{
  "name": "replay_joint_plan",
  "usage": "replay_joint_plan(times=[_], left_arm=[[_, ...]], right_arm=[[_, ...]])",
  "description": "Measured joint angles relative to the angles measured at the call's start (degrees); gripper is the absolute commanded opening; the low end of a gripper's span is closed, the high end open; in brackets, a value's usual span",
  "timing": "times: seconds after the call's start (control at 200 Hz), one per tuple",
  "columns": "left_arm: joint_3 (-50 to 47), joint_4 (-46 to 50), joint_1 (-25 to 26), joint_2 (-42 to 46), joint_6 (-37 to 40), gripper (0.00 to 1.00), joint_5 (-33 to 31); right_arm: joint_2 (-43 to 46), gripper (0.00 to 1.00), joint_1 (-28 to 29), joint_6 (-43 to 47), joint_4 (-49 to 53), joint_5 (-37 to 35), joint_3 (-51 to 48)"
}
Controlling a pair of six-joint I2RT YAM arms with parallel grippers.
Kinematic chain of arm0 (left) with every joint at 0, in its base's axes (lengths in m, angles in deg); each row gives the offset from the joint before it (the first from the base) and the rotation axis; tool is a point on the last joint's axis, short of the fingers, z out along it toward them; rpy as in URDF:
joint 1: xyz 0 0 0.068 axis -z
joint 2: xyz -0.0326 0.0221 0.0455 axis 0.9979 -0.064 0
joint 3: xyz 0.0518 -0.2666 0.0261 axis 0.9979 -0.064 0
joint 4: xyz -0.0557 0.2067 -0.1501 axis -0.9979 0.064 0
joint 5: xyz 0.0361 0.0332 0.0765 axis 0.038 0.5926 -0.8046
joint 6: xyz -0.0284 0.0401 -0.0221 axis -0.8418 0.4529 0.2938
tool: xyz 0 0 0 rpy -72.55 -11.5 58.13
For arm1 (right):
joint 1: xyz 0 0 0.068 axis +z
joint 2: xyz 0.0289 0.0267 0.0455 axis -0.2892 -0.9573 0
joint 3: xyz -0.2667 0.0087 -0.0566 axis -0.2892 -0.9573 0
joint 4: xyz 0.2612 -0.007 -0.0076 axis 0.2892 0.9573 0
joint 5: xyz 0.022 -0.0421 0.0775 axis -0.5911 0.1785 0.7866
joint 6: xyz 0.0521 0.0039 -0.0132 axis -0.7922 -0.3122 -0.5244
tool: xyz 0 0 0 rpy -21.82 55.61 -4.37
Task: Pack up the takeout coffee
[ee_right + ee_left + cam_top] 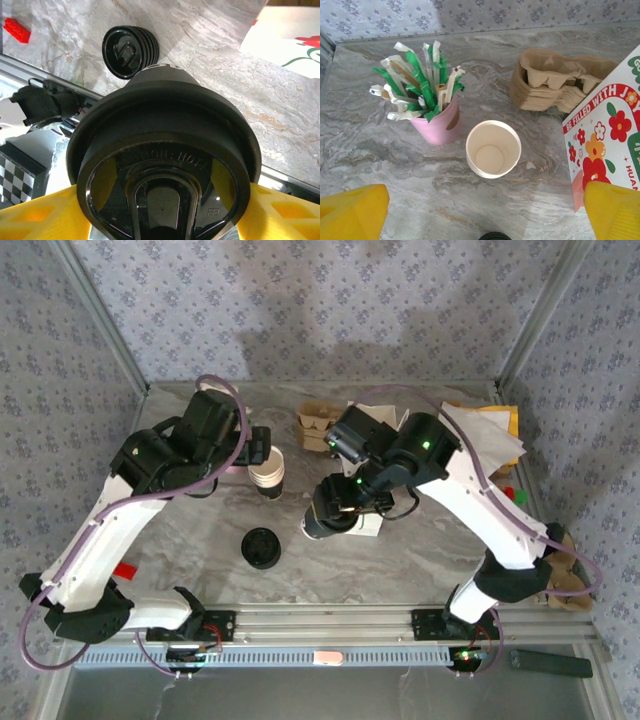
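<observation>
Takeout coffee (160, 150) near middle of table (200, 530), right gripper (160, 220) closing on it. Left gripper (481, 215) wide apart, holds nothing. Danger: hard squeeze pops lid, coffee spills. If cup tips, may slip. Lid pile (261, 547) at 8 o'clock may get bumped.

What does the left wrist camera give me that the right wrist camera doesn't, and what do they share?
Left wrist: a pink cup stuffed with wrapped straws or stirrers, an open white paper cup beside it, and a pile of cardboard carriers, with the left claw open above them. Right wrist: the takeout coffee, its black lid between the jaws of the right claw, plus a pile of black lids and a red block. Both: the marble table and, apparently, a white flower-printed box.
</observation>
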Motion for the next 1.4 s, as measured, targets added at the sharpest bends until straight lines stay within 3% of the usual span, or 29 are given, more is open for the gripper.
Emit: replay_joint_plan(times=[0.815, 1.399], left_arm=[[3.5, 0.6, 4.1, -5.5, 0.0, 1.0, -1.5], [3.6, 0.7, 4.9, -5.9, 0.0, 1.0, -2.0]], right_arm=[[10.9, 0.66, -10.6, 1.4, 0.0, 4.5, 0.1], [12.0, 0.65, -24.7, 5.7, 0.0, 9.1, 3.8]])
